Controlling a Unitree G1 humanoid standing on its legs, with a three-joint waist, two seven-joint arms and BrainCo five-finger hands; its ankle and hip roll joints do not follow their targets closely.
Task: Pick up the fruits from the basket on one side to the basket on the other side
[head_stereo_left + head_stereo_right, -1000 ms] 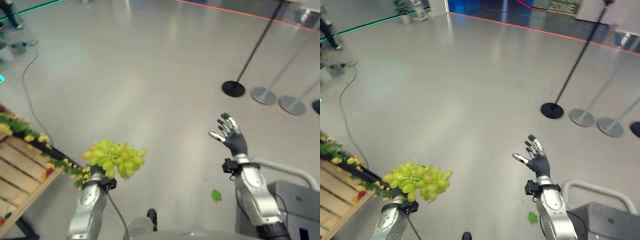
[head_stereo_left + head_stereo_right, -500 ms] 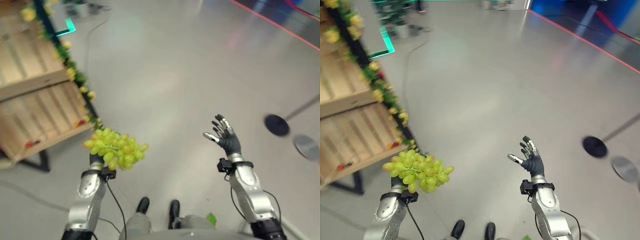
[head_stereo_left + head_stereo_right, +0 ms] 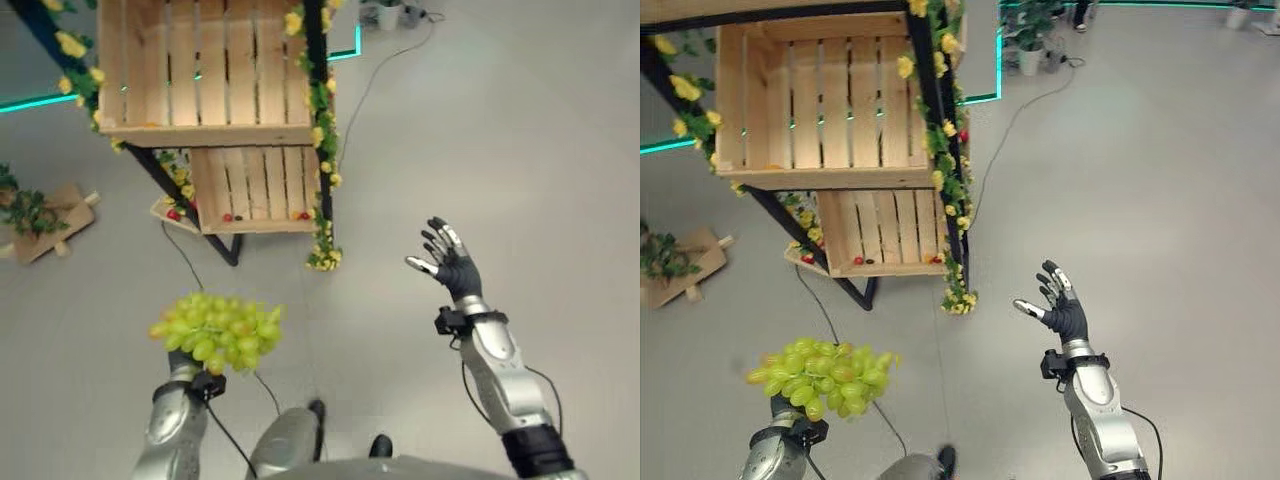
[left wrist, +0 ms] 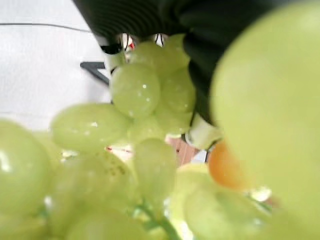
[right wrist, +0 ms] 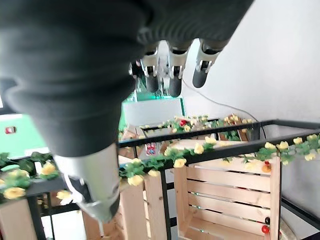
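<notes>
Slatted wooden crates stand behind. Your left hand grips the round green grapes; your right hand is spread, empty.

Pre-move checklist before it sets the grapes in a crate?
1. Green grape bunch held above the left arm: ok.
2. Left hand's fingers on the bunch: ok, gripping it.
3. Right hand free, fingers spread, holding nothing: ok.
4. Upper wooden crate on the flower-trimmed rack in sight ahead: ok.
5. Lower wooden crate holds a few small red fruits along its front edge, rest bare: ok.
6. Grapes over a crate: not ok, bunch is above the floor, short of the rack.
</notes>
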